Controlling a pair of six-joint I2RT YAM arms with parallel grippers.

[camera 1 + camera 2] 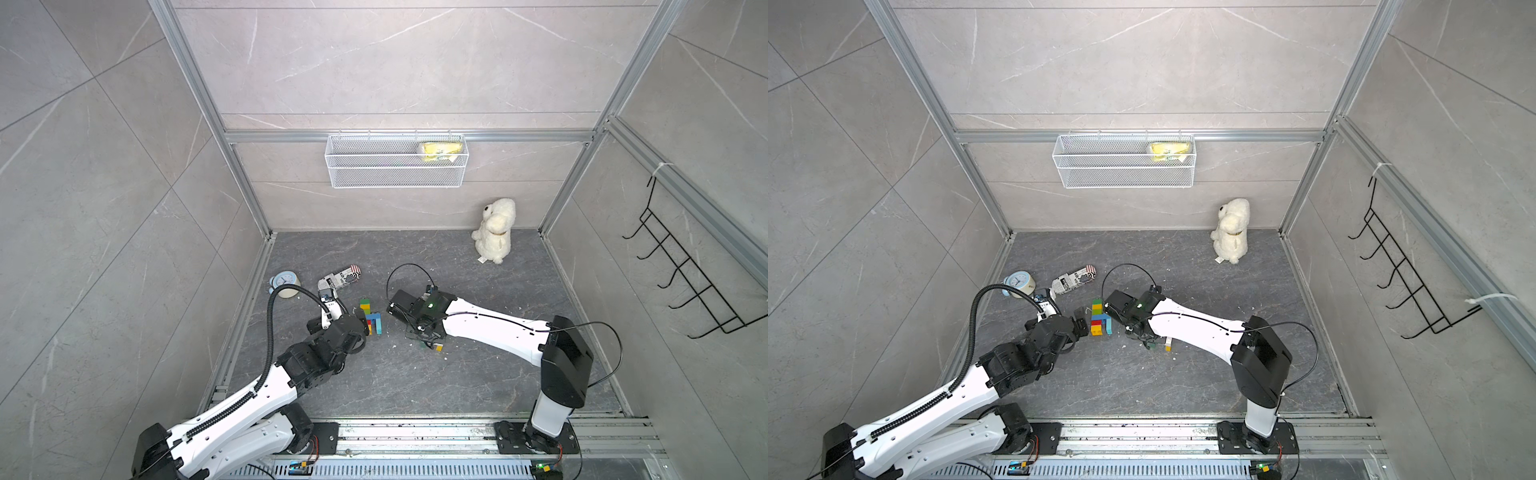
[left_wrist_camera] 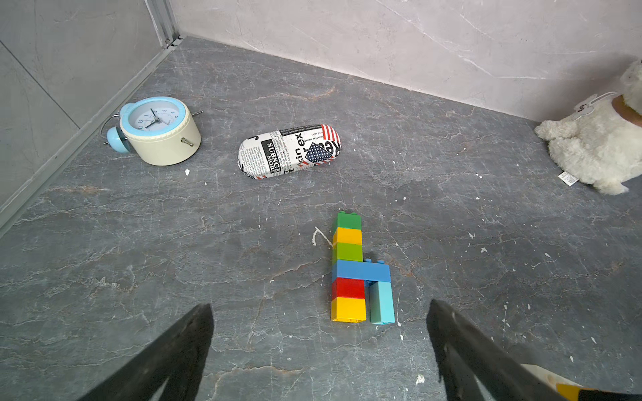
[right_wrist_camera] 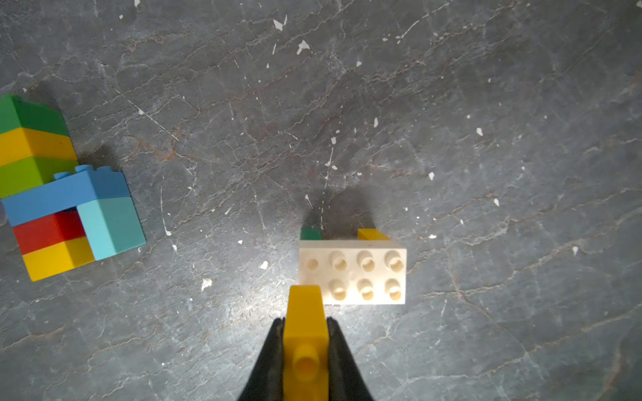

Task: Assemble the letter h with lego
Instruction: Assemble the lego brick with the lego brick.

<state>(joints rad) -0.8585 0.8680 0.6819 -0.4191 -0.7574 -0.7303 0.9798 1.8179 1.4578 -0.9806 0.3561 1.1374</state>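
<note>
Done so far: an h build (image 2: 351,267) lies flat on the floor (image 2: 173,260). Its stem runs green, yellow, lime, blue, red, yellow. The oblong blue brick (image 2: 377,272) bridges sideways to a light-blue leg (image 2: 381,302).
Left to do: little, by my judgement. The leg ends about level with the stem's foot, so the letter already reads as an h. At most one more brick is to be added, or the spare ones cleared.
Loose lego: a white oblong brick (image 3: 361,274) lies studs up, just beyond the right gripper's tips. A green brick (image 3: 310,234) and a second yellow one show at its far edge. Whether they are joined to it I cannot tell.
Left gripper (image 2: 319,309): jaws spread wide and empty, the foot of the build just ahead of them, nearer its right finger.
Right gripper (image 3: 305,323): jaws narrow, clamped on a yellow brick (image 3: 305,302). The build sits apart, on the side towards the left arm.
Left arm pose: reaching forward low, wrist angled down at the build.
Right arm pose: stretched inward from its base, wrist bent so the gripper points at the floor.
</note>
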